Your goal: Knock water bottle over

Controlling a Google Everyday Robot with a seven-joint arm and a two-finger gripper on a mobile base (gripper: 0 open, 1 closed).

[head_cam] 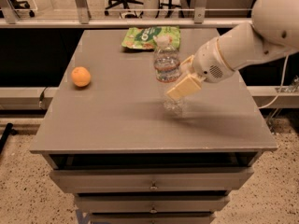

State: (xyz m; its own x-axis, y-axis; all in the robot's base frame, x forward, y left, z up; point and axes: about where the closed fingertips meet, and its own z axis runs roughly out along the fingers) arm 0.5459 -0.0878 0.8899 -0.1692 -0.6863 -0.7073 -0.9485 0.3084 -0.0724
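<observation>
The water bottle (166, 64), clear and ribbed with a white cap and a red-and-white label band, is near the middle of the grey table (117, 115). It leans with its cap toward the left and its base looks raised a little off the tabletop. My gripper (183, 80) comes in from the right on a white arm and is closed on the bottle's lower half. One cream finger (184, 87) crosses in front of the bottle.
An orange (81, 76) lies at the table's left side. A green snack bag (148, 36) lies at the back, just behind the bottle. Drawers sit under the tabletop. A railing runs behind the table.
</observation>
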